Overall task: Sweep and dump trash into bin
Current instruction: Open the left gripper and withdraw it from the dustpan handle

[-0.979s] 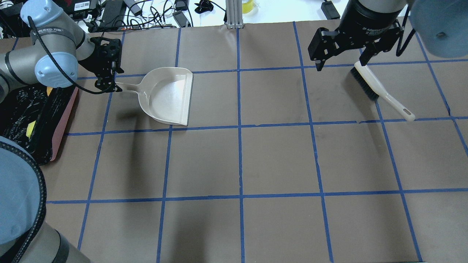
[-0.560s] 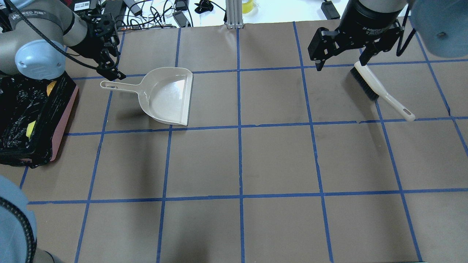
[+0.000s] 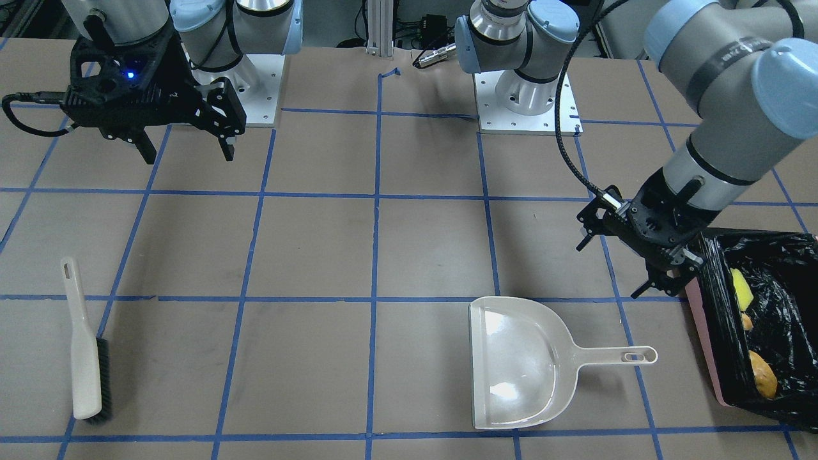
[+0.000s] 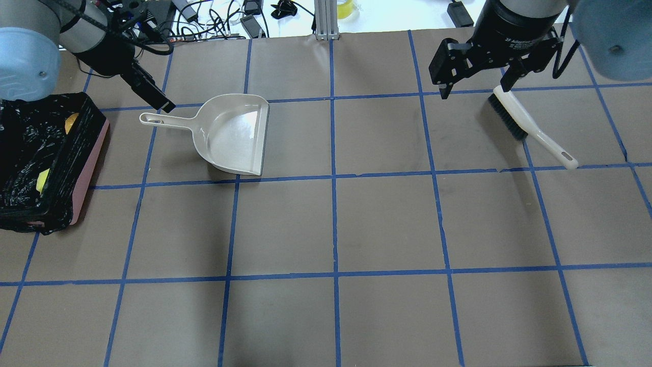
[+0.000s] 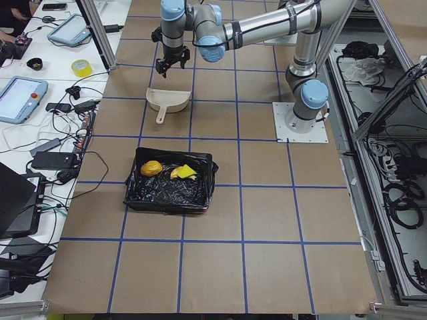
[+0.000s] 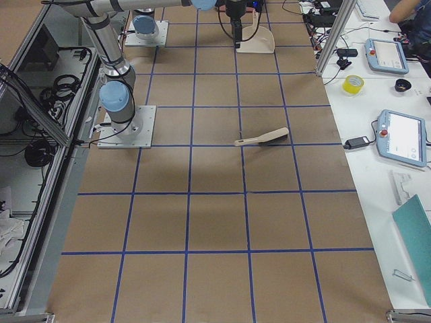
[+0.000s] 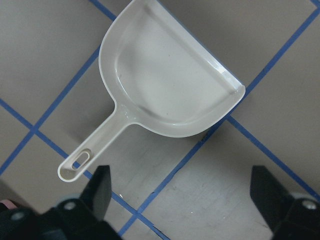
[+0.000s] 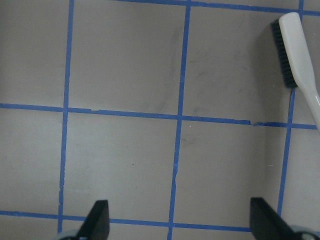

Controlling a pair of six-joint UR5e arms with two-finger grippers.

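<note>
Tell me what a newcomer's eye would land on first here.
The empty beige dustpan lies flat on the gridded table, near the open left gripper. At the robot's left end, the black-lined pink bin already holds the trash; the brush lies alone on the right side.

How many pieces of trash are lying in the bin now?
3, all in the bin: a yellow wedge at the end nearer the robot, a small piece next to it, half hidden, and an orange-brown lump at the far end. More may be hidden.
</note>
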